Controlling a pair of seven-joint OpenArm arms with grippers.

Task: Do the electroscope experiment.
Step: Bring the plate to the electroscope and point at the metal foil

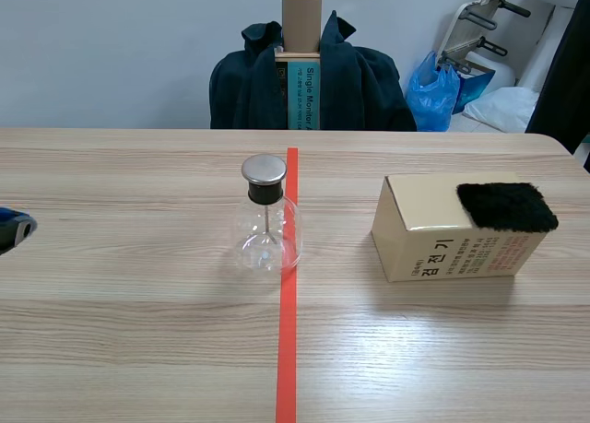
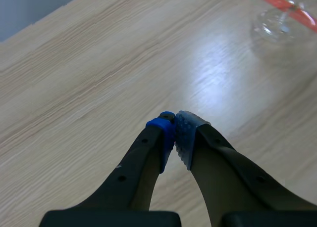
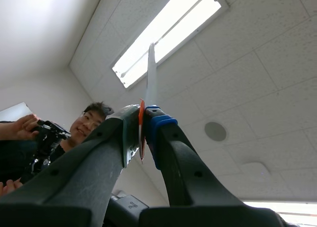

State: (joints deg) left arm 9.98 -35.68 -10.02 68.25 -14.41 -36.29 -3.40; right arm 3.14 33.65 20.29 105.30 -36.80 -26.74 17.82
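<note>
Left claw (image 2: 174,122) closed on nothing, held low; right claw (image 3: 142,119) tilted upward, pinching a thin pale strip (image 3: 151,73).

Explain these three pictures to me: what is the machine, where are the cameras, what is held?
A two-armed robot works at a wooden table. The wide picture looks across it: a capped glass flask and a cardboard box with a black fur pad on top. The other cameras ride on the wrists. The left arm has jaws shut on nothing above the table. The right wrist camera faces the ceiling; its jaws pinch a thin pale rod.
</note>
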